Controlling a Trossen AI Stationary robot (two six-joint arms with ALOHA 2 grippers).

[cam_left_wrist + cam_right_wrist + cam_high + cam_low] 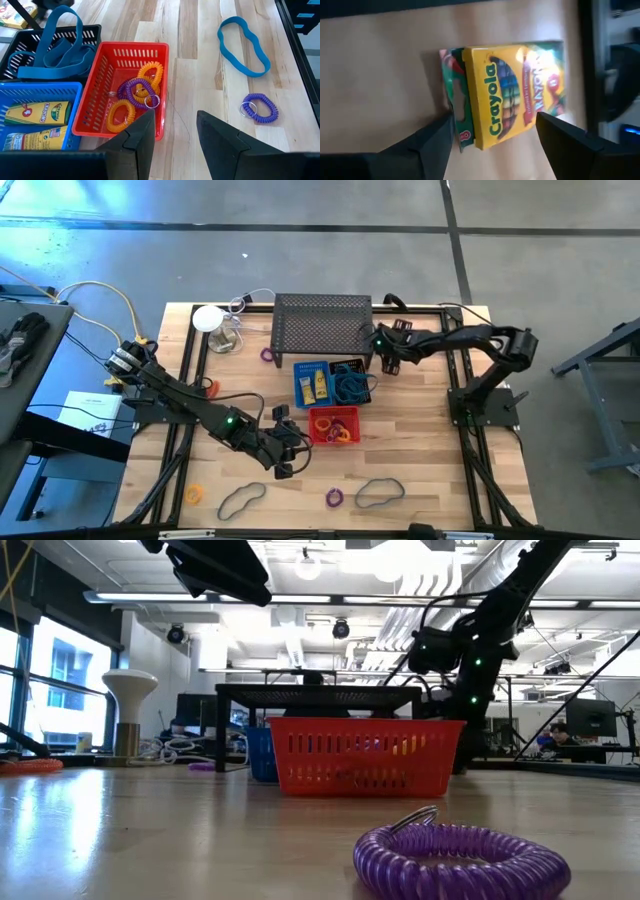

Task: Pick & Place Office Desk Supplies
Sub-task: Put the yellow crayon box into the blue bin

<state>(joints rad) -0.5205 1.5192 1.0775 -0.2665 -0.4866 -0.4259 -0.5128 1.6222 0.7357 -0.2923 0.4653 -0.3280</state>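
Note:
My left gripper (288, 458) (175, 125) hangs open over bare wood just near of the red bin (97, 107), which holds orange and purple rings (137, 92). Near of it, a purple ring (259, 107) and a blue looped band (244, 46) lie flat on the table. My right gripper (384, 352) (495, 132) is beside the black mesh rack (322, 330). Its fingers hold a yellow Crayola box (512, 95) above the wood.
A blue bin (40, 95) holds crayon boxes, and a black bin (30, 42) holds blue bands. Looped cords (242, 498) (380, 493), a purple ring (334, 498) and an orange ring (193, 494) lie near the near edge. A white lamp (210, 320) stands at far left.

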